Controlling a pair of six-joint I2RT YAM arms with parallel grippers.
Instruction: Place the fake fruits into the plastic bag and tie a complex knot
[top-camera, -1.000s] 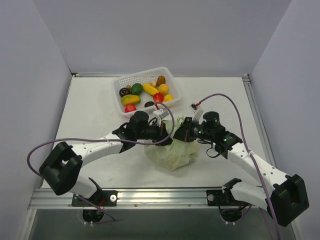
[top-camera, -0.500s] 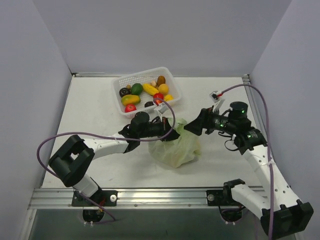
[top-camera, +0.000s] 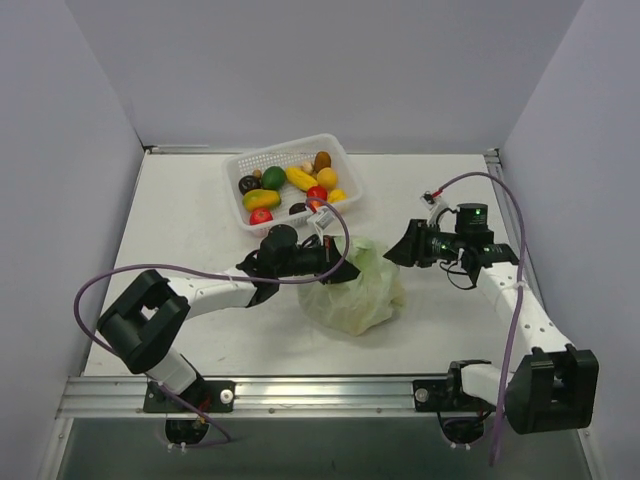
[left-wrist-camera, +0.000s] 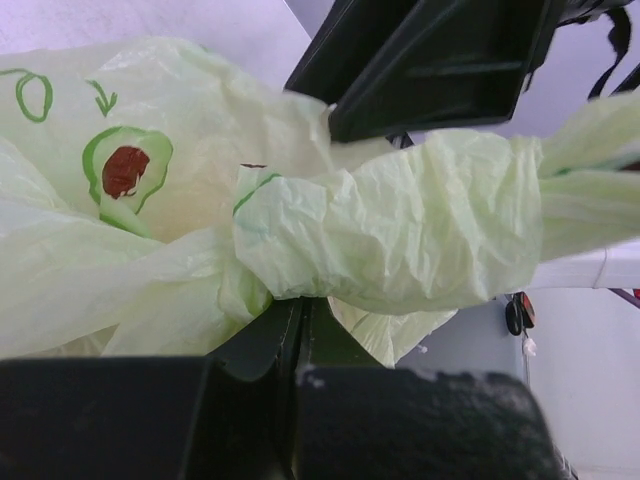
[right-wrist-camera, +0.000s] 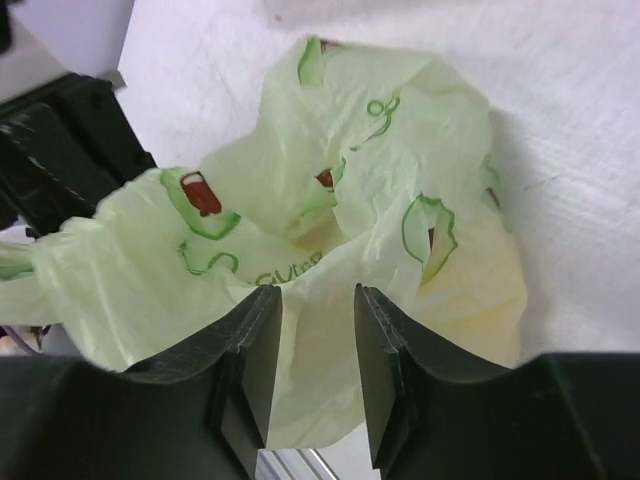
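Observation:
The pale-green plastic bag (top-camera: 355, 295) with avocado prints lies bunched on the table between the arms. My left gripper (top-camera: 335, 265) is at the bag's upper left. In the left wrist view it (left-wrist-camera: 300, 305) is shut, pinching bag film at its tips, and a twisted band of the bag (left-wrist-camera: 400, 220) runs across above it. My right gripper (top-camera: 402, 247) is open, just right of the bag and apart from it. In the right wrist view it (right-wrist-camera: 318, 300) is empty, with the bag (right-wrist-camera: 380, 180) lying beyond. The fake fruits (top-camera: 290, 185) lie in the white basket.
The white perforated basket (top-camera: 285, 146) stands at the back centre, close behind the left gripper. Purple cables loop over both arms. Grey walls close in the table on three sides, and a metal rail (top-camera: 330, 390) runs along the near edge.
My right gripper has let go of the bag and pulled back to the right, its arm swinging outward. My left gripper has stayed at the bag, shifting slightly right.

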